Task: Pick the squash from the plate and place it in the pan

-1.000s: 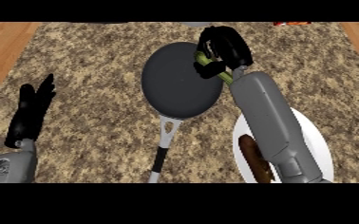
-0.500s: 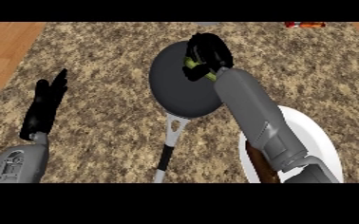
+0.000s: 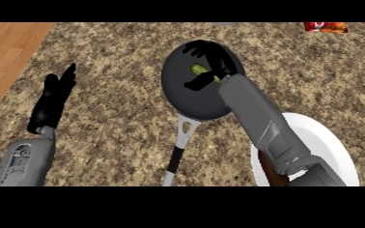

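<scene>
We see our right hand (image 3: 208, 64) over the dark pan (image 3: 187, 94), fingers opened away from the green squash (image 3: 199, 69), a good part of which shows between thumb and fingers; whether the squash touches the pan's bottom, we cannot tell. The pan's handle (image 3: 179, 147) points toward 6 o'clock. The white plate (image 3: 324, 145) sits at 4 o'clock from the pan, partly hidden by our right forearm. Our left hand (image 3: 53, 99) rests at 9 o'clock, fingers straight and upward, above the speckled surface (image 3: 114, 53).
</scene>
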Action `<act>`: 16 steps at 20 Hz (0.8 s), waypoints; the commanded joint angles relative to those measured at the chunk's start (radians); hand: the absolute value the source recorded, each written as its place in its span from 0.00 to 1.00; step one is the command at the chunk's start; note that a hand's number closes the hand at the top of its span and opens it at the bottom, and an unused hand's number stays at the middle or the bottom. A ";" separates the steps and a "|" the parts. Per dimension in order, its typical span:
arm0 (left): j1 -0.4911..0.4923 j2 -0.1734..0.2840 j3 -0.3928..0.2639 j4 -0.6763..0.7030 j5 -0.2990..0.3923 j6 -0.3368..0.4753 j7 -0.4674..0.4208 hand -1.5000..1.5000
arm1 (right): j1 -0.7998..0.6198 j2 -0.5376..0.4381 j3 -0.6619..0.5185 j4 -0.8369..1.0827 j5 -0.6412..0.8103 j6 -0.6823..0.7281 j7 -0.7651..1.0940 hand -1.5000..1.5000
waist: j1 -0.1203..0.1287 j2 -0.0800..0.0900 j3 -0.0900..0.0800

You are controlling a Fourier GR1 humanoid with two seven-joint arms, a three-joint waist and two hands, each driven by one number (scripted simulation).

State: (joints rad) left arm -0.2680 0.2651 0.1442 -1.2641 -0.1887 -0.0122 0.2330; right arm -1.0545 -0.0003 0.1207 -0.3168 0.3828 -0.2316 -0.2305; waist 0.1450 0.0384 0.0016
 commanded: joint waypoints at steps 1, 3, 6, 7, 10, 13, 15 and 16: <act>-0.017 -0.009 -0.023 -0.012 -0.013 -0.003 0.012 0.50 | -0.002 0.000 0.021 0.037 -0.076 -0.027 -0.034 0.00 | 0.032 0.004 0.001; -0.011 0.002 0.007 0.017 0.007 -0.007 -0.011 0.50 | 0.010 0.000 0.032 0.022 -0.126 -0.036 -0.074 0.00 | 0.018 -0.001 0.000; -0.038 0.020 0.013 0.022 0.004 -0.012 0.011 0.50 | -0.005 0.000 -0.021 0.013 -0.188 -0.051 -0.146 0.00 | 0.003 0.003 0.001; -0.025 0.001 -0.001 0.022 -0.009 0.004 -0.007 0.50 | -0.002 0.000 -0.027 0.015 -0.208 -0.052 -0.170 0.00 | 0.006 0.005 0.001; -0.019 0.018 0.011 0.018 0.005 -0.016 0.003 0.50 | -0.008 0.000 -0.048 0.018 -0.271 -0.095 -0.206 0.00 | 0.001 -0.001 0.001; -0.002 0.003 0.010 0.024 -0.007 0.010 -0.013 0.50 | -0.021 0.000 -0.041 0.031 -0.331 -0.148 -0.209 0.00 | -0.016 -0.007 0.000; 0.012 0.009 0.008 -0.005 -0.013 0.013 0.001 0.50 | -0.074 0.000 -0.089 0.048 -0.360 -0.144 -0.188 0.00 | -0.032 -0.010 0.000; 0.020 0.003 0.021 -0.010 0.014 0.001 0.010 0.50 | -0.056 0.000 -0.106 0.065 -0.371 -0.159 -0.199 0.00 | -0.040 -0.011 0.000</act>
State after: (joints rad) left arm -0.2615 0.2690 0.1532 -1.2589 -0.1907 -0.0072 0.2297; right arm -1.0897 -0.0001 0.0564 -0.2827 0.0669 -0.3583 -0.4199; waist 0.1254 0.0309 0.0019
